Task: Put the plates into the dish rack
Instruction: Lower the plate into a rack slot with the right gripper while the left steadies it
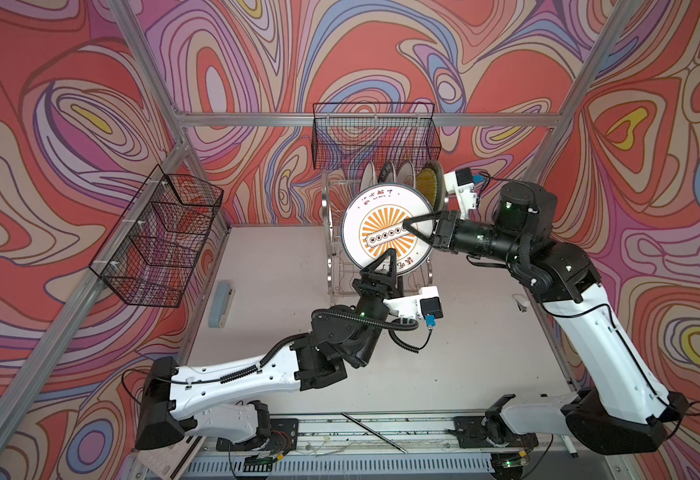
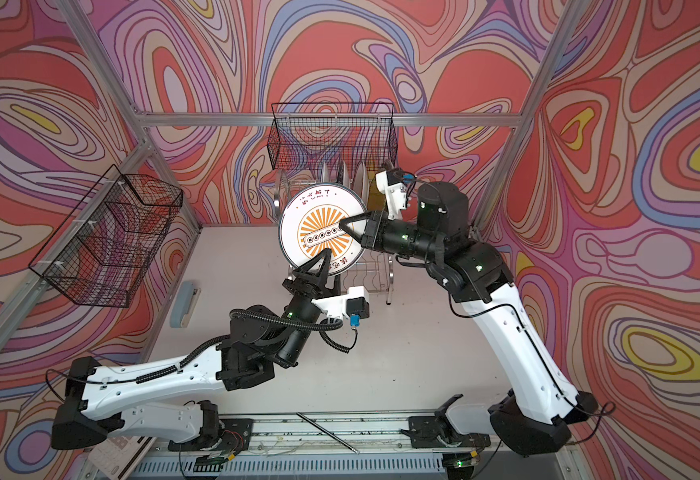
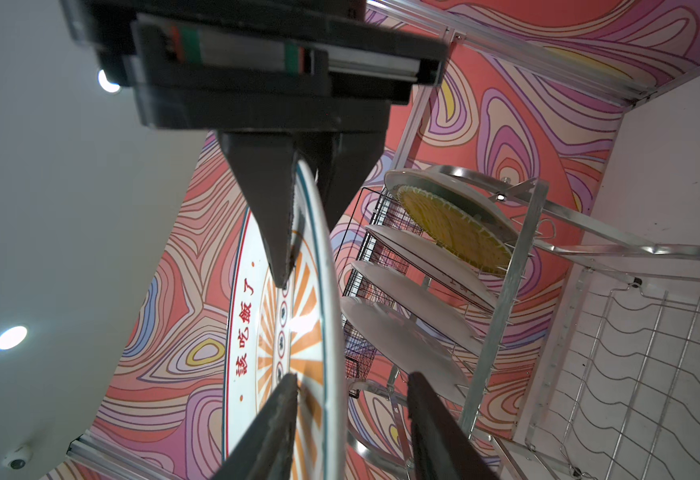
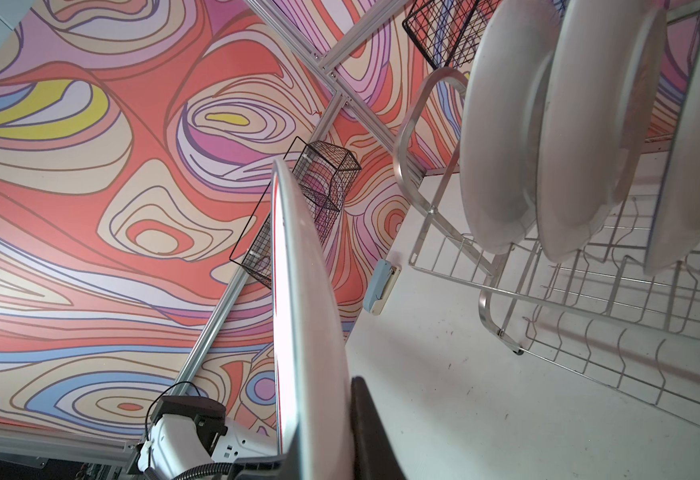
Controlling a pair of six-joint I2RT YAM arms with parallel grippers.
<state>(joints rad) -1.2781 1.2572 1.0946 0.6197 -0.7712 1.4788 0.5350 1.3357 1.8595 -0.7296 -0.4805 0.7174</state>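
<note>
Swirl-patterned walls enclose a pale table. In both top views the orange-sunburst plate hangs in the air, face tilted toward the camera, in front of the dish rack. The right gripper is clamped across the rim, its fingertips reaching the plate's middle. The left gripper straddles the rim on the side nearest its own arm. Four plates stand in the upper tier, just behind the right gripper's wrist.

Left wrist view: the left gripper is partly open. One finger lies against the printed face, and the other stands clear of the back. Ahead of it the right gripper pinches the plate. The left should probably close fully before the right lets go (one-sided contact carries nothing).

Right wrist view: the plate runs edge-on beside one finger of the right gripper. The racked plates stand off to that finger's side, and wire slots between them and the curved frame seem free. Good practice is to turn the plate parallel to its neighbours and enter a free slot from above. Keep the rim off the nearest plate, and release only once the plate is seated between the wires.
</note>
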